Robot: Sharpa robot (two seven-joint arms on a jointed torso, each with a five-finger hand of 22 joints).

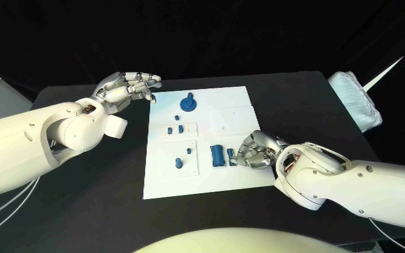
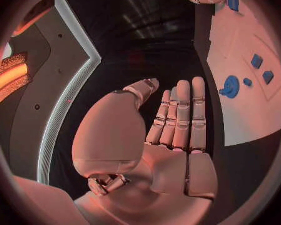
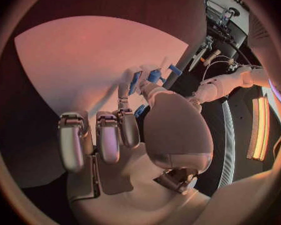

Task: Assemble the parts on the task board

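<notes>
Task board [image 1: 211, 180], frame centre: several blue parts [image 1: 177, 163] lie loose, assembly seemingly early. Right hand [image 1: 256, 152] pinches a blue part [image 1: 230, 155]; left hand [image 1: 126, 89] empty, fingers apart.

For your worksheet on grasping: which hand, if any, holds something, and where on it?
The left hand holds nothing. The right hand has fingers at a blue part on the board; whether it grips it cannot be told.

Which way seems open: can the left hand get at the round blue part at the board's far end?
Probably yes. The left hand hovers open beside the round blue part, nothing between them.
</notes>
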